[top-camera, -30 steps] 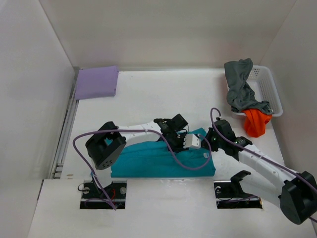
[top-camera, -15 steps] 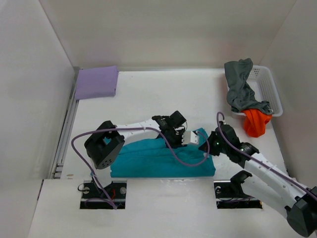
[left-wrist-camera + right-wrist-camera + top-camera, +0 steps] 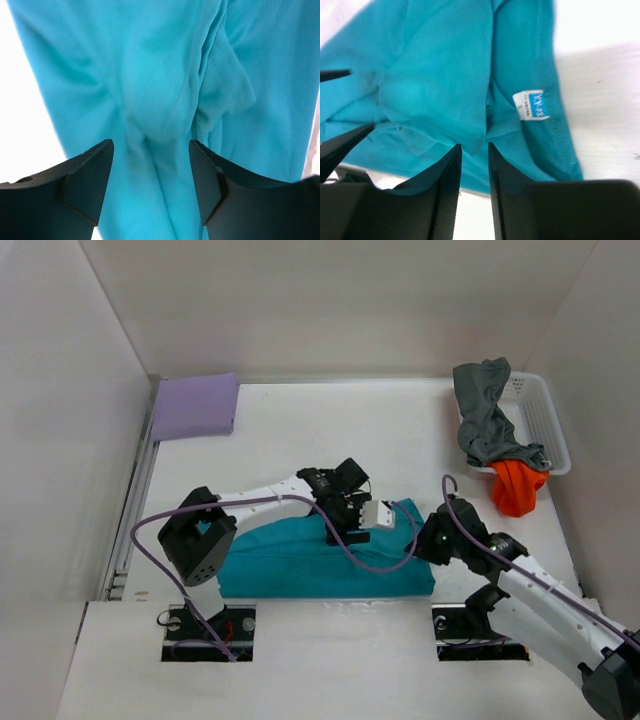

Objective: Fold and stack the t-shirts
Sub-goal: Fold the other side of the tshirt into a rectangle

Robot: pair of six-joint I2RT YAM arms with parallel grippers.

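One of four done, I'm judging; lavender shirt (image 3: 195,407) lying folded at far left of tabletop (image 3: 330,430); teal shirt (image 3: 300,565) lying part-folded, near centre; left hand (image 3: 150,145) hanging well open over it, right hand (image 3: 474,147) barely parted, both holding nothing; grey shirt (image 3: 485,420) and orange shirt (image 3: 517,487) spilling from basket (image 3: 545,415), far right, waiting unfolded.

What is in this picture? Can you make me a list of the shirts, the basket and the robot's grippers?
teal shirt: partly folded, lying near both arms
lavender shirt: folded, far left corner
grey shirt: draped over the basket
orange shirt: spilling from the basket's near end
basket: white, far right
left gripper: open over the teal shirt
right gripper: slightly open over the teal shirt
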